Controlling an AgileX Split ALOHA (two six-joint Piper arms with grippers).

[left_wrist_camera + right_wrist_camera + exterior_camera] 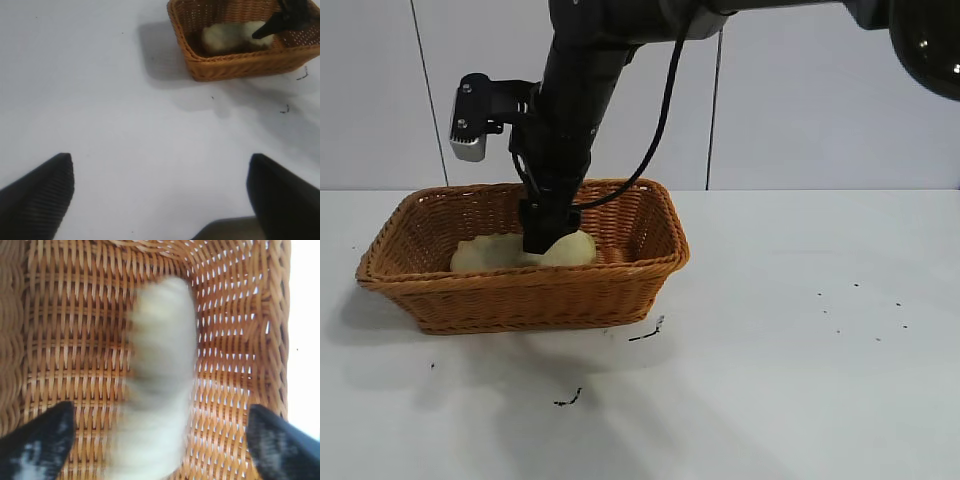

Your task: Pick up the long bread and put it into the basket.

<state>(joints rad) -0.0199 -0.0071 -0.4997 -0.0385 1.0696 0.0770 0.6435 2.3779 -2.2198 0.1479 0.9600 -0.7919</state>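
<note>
The long bread [510, 253] lies inside the orange-brown wicker basket [520, 295], pale underside showing. My right gripper [545, 238] reaches down into the basket just over the bread, jaws wide open and apart from it. In the right wrist view the bread [160, 390] lies on the woven basket floor [235, 365] between the two open fingertips [40, 440], touching neither. In the left wrist view the basket [240, 62] with the bread [232, 36] sits far off. My left gripper [160, 190] is open and empty over bare table.
The white table [800, 340] spreads wide to the right of and in front of the basket. Small dark specks lie on it near the basket's front [645, 332] and further forward [568, 399]. A white wall stands behind.
</note>
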